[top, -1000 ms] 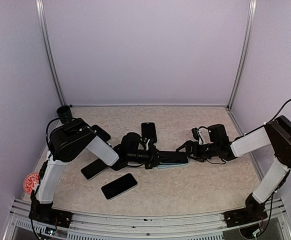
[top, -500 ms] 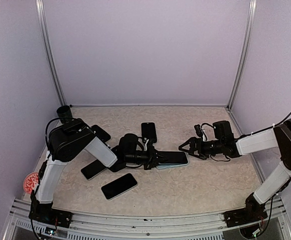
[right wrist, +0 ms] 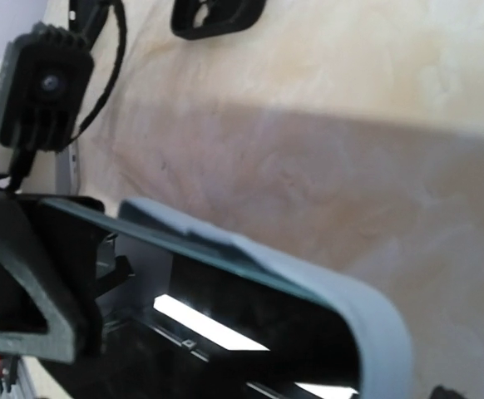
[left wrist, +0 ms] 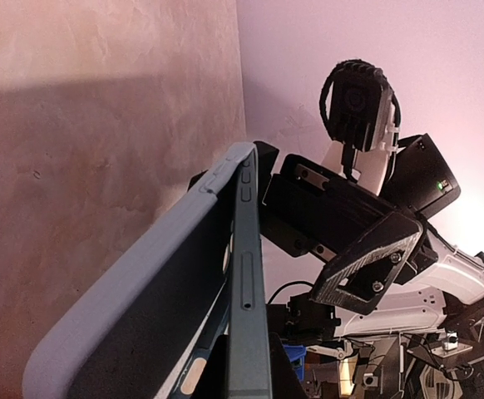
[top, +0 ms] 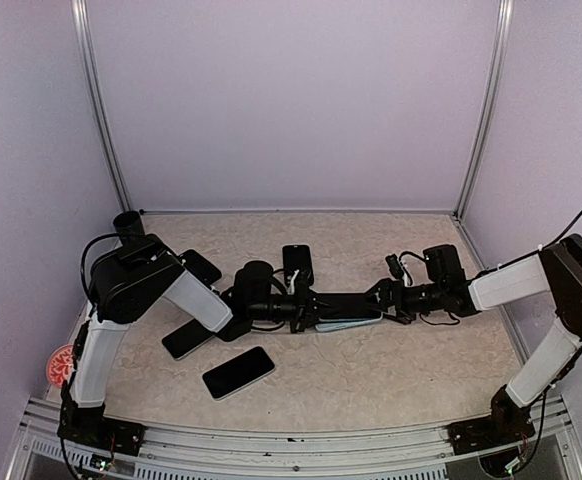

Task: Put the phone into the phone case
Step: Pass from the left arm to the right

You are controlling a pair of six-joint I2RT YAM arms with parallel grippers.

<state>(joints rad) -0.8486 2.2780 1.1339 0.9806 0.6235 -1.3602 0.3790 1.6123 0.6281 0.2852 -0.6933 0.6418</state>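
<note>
Left gripper (top: 306, 312): clamped on its end of the phone.
Black glossy slab phone (top: 343, 299): between both grippers, lying on the case.
Right gripper (top: 379, 298): at the phone's opposite end; open, not gripping.
Wrist views: dark face inside the case rim.
Top view: only a pale strip shows beside the phone.

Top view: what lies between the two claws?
A dark phone, partly seated in its pale blue phone case, spans the gap between left claw and right claw; the top view shows it.
</note>
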